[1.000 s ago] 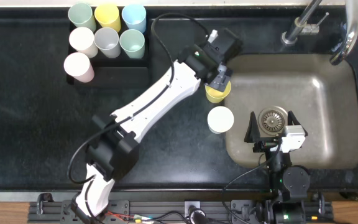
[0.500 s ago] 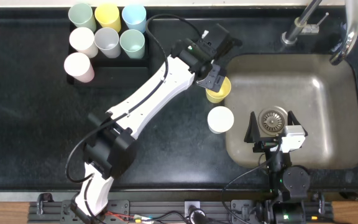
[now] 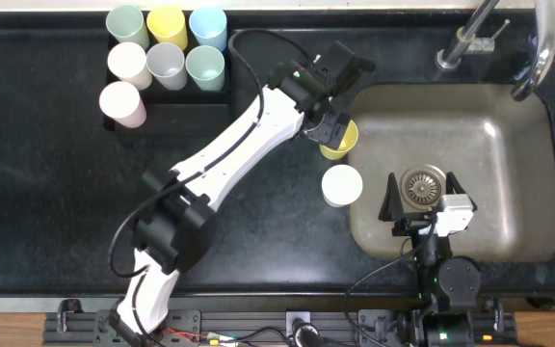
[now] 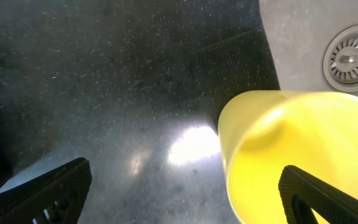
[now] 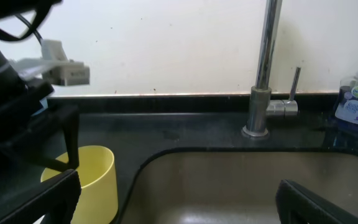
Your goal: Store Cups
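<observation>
A yellow cup [image 3: 341, 143] [image 4: 291, 149] is being pictured upright on the desk [image 3: 46, 193] at the sink's [image 3: 494, 125] rim. The left tool [image 3: 328, 121] [image 4: 185, 180] is being held wide open over it, gripping nothing; the right tool [image 3: 422, 198], open and empty, is being held above the sink.

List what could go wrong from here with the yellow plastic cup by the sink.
1. The yellow plastic cup stands right beside the rim of the steel sink. The left gripper is open at it and not yet shut, so a sideways nudge may tip it into the basin.
2. The white cup stands close by on the same edge; the arm could knock it while carrying the yellow one away.
</observation>
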`<state>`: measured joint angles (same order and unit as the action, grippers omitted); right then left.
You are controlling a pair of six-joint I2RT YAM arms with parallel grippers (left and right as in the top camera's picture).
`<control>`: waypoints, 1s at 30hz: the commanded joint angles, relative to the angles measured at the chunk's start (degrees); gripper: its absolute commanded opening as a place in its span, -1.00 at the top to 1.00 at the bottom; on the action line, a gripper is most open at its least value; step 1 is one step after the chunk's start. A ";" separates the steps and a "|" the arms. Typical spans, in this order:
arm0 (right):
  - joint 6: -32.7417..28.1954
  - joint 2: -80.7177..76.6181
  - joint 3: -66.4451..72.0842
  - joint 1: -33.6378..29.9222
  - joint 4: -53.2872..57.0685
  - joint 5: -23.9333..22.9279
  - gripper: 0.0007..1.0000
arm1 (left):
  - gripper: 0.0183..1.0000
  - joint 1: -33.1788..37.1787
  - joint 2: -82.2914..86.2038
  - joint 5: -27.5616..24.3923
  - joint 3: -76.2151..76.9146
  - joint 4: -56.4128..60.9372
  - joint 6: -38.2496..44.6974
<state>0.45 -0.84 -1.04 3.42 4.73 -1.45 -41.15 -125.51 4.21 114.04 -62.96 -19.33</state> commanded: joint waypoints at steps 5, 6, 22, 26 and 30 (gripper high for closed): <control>0.44 0.55 0.79 -0.04 -0.31 0.37 -0.99 | -0.38 0.31 -2.56 -1.20 1.42 1.38 -0.39; 0.44 0.55 0.79 -0.04 -0.31 0.37 -0.99 | -0.07 0.33 -2.56 -1.22 1.42 1.44 -0.39; 0.44 0.55 0.79 -0.04 -0.31 0.37 -0.99 | 0.96 1.57 2.14 -3.43 5.64 1.14 -3.28; 0.44 0.55 0.79 -0.04 -0.31 0.37 -0.99 | 0.96 7.61 9.33 -3.15 5.66 -7.37 -19.04; 0.44 0.55 0.79 -0.04 -0.31 0.37 -1.00 | 0.96 16.59 16.55 -4.02 5.44 -19.37 -32.11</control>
<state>0.47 -0.84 -1.04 3.40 4.73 -1.45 -31.03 -116.90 0.36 117.64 -78.41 -37.87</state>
